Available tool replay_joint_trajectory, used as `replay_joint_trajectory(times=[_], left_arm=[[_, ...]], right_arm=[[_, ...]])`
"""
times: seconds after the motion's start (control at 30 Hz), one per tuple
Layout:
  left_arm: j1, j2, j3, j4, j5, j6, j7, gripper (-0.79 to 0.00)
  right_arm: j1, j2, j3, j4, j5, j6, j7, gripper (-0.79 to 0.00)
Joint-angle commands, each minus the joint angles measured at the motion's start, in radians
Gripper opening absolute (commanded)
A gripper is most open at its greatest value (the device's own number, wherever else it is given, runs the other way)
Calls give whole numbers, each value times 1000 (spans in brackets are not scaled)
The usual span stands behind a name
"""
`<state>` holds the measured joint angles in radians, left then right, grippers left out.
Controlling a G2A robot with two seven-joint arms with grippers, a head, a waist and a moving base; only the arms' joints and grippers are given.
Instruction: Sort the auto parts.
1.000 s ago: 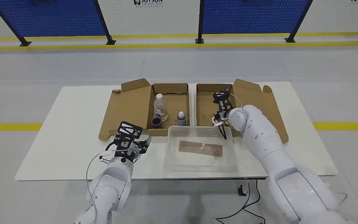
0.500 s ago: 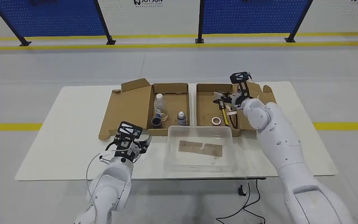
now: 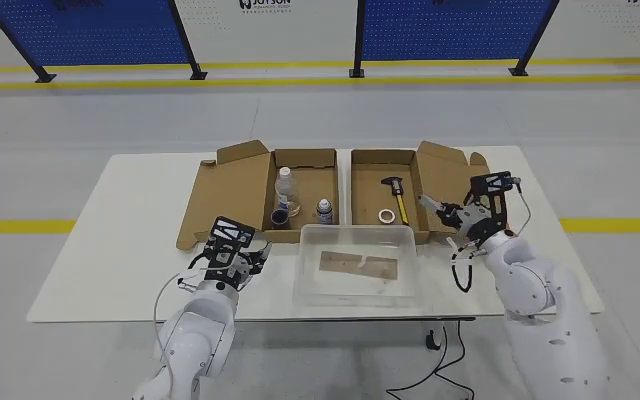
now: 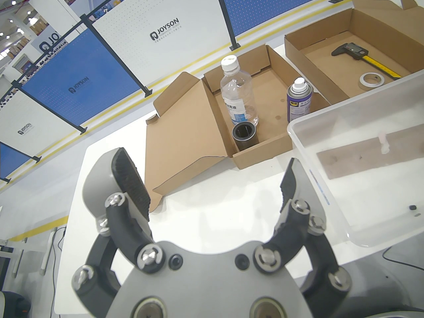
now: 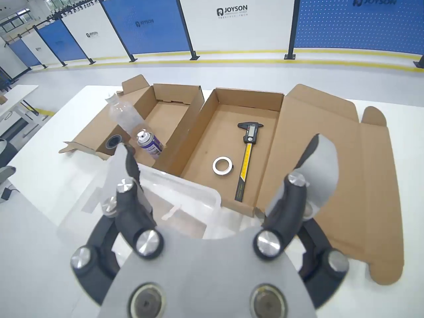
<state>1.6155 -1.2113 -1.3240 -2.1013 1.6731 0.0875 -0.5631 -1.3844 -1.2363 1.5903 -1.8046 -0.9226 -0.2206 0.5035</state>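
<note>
A caliper (image 3: 397, 196) (image 5: 246, 163) with a yellow bar and a metal ring (image 3: 386, 215) (image 5: 222, 166) lie in the right cardboard box (image 3: 380, 157). The left box (image 3: 305, 158) holds an upright water bottle (image 3: 286, 188) (image 4: 238, 97), a spray can (image 3: 324, 210) (image 4: 299, 99) and a black cylinder (image 3: 280, 217) (image 4: 244, 135). My right gripper (image 3: 447, 218) (image 5: 220, 147) hangs open and empty over the right box's flap. Near the table's front edge, left of the clear bin (image 3: 355, 228), my left gripper (image 3: 232, 250) (image 4: 205, 167) is open and empty.
The clear plastic bin (image 4: 347, 102) (image 5: 198, 188) stands in front of both boxes, with a brown strip showing through its bottom. Opened box flaps spread out to the far left (image 3: 210, 200) and far right (image 3: 470, 190). Bare white table lies on the left.
My right gripper has left the caliper lying in the right box, risen, and swung out to the right over the box's flap. The left arm has not moved.
</note>
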Motion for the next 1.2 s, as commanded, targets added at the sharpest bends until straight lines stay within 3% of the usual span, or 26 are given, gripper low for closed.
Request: replay_joint_trajectory(times=[0.0, 0.13, 0.3, 1.17], left_arm=[[0, 0, 0, 0, 0, 0, 0, 0], [0, 0, 0, 0, 0, 0, 0, 0], [0, 0, 0, 0, 0, 0, 0, 0], [0, 0, 0, 0, 0, 0, 0, 0]], right_arm=[[-66, 3, 34, -41, 20, -4, -22, 0], [-166, 6, 89, -88, 105, 4, -8, 0], [-218, 12, 150, -130, 179, -29, 15, 0], [-218, 12, 150, -130, 179, -29, 15, -1]])
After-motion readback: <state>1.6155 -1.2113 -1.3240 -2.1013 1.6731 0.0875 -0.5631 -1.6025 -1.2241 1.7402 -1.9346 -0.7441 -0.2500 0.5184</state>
